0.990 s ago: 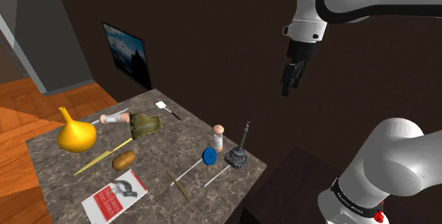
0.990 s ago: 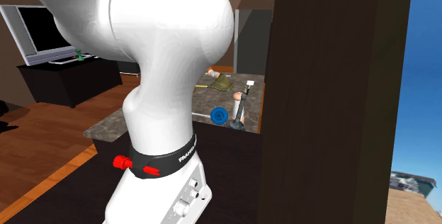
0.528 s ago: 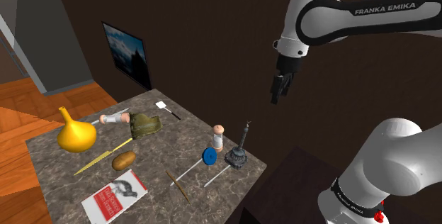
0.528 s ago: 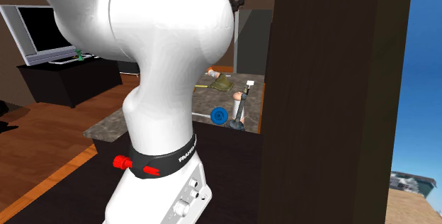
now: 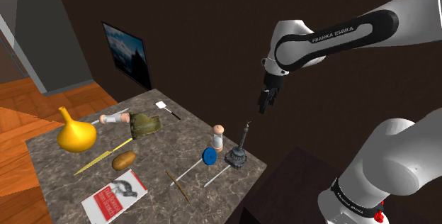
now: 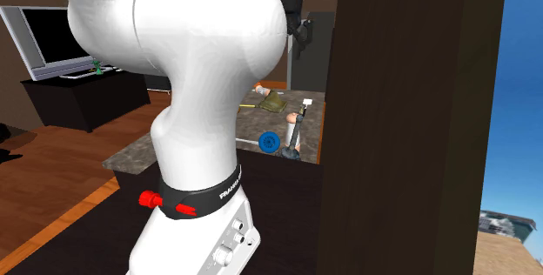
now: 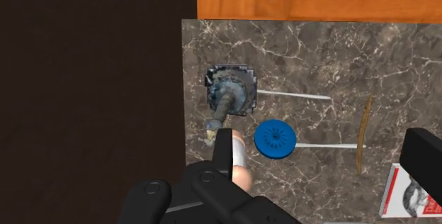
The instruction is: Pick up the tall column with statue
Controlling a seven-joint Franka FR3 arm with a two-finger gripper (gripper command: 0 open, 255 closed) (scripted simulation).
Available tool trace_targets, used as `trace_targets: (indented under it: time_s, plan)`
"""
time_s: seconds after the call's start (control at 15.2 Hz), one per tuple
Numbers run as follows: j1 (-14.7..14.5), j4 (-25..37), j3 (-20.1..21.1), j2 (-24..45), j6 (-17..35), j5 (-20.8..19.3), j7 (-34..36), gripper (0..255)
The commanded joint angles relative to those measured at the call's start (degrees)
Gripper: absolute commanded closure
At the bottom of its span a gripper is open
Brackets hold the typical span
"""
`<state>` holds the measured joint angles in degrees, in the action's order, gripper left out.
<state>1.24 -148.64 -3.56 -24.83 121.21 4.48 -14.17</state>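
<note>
The tall column with a statue (image 5: 239,147) is a thin grey shaft on a dark square base, upright near the marble table's (image 5: 163,148) corner closest to the stand. My black gripper (image 5: 263,105) hangs open in the air above and slightly beyond it, touching nothing. Seen from the wrist, the column (image 7: 227,96) points up at the camera just beyond one finger, and the gripper (image 7: 323,139) has its fingers wide apart with nothing between them. In the second exterior view, the column (image 6: 294,132) stands by the table edge with the gripper (image 6: 301,33) high above it.
Beside the column are a small white bottle (image 5: 218,137) and a blue disc on a white stick (image 5: 208,157). Farther off lie a wooden stick (image 5: 178,186), a potato (image 5: 123,160), a booklet (image 5: 115,194), a yellow gourd (image 5: 76,136) and a green bundle (image 5: 145,123). A dark wall runs behind the table.
The arm has swung down and toward the shoulder view's left, bringing the gripper closer to the column. The fingers stay open and nothing on the table has moved.
</note>
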Motion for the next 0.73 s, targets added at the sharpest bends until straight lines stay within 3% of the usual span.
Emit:
trace_targets:
  time_s: [0.0, 0.66]
  plan:
    - [0.16, -0.31, -0.7, 3.67, 4.53, 0.07, -1.38, 0]
    - [0.2, 5.67, -3.26, 26.94, 23.41, 4.84, -9.94, 0]
